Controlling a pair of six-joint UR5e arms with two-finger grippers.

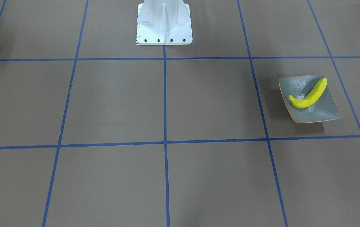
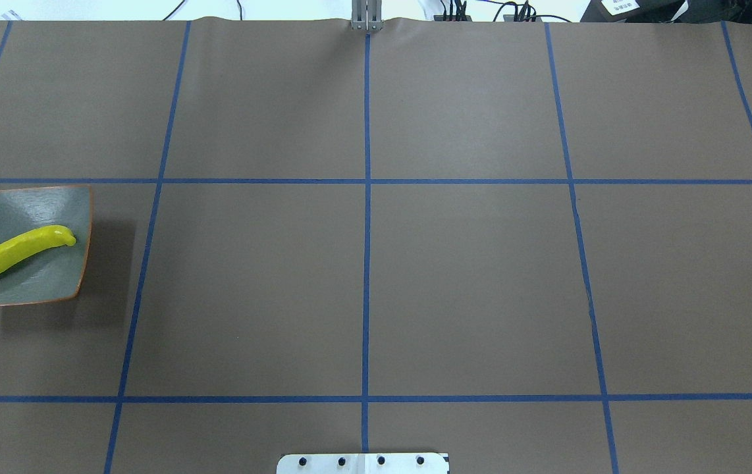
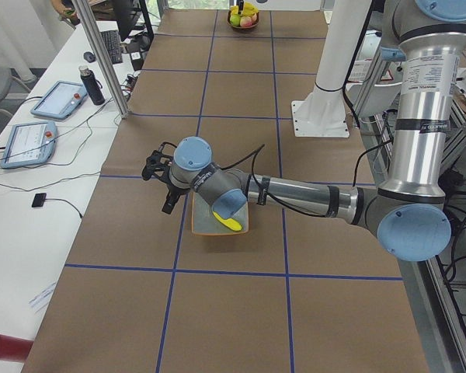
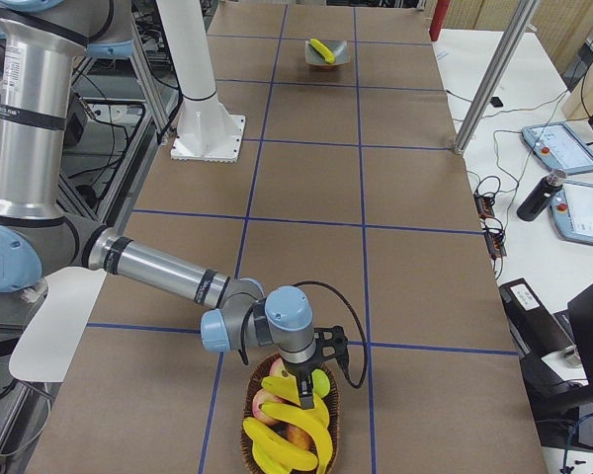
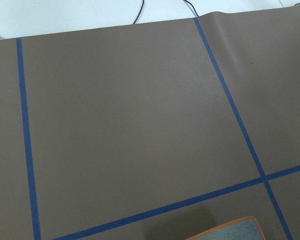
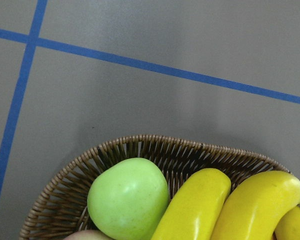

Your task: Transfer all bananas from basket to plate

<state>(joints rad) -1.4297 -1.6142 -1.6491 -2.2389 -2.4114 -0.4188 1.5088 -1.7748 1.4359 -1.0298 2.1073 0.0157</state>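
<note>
One yellow banana (image 1: 309, 94) lies across the grey-green plate (image 1: 322, 107) with an orange rim; both also show in the overhead view, the banana (image 2: 14, 253) on the plate (image 2: 14, 210). The wicker basket (image 6: 140, 145) holds several more bananas (image 6: 200, 210) at the table's other end. My left gripper (image 3: 169, 198) hovers beside the plate (image 3: 206, 221); it is open. My right gripper (image 4: 304, 395) reaches down among the basket's bananas (image 4: 287, 439); it is open, though I cannot tell whether it is starting to close.
A green apple (image 6: 127, 197) and a reddish apple (image 4: 267, 405) share the basket. The white robot pedestal (image 1: 164, 25) stands mid-table at the robot's edge. A metal post (image 4: 484, 89) and a side table with tablets (image 4: 578, 212) flank the operators' side.
</note>
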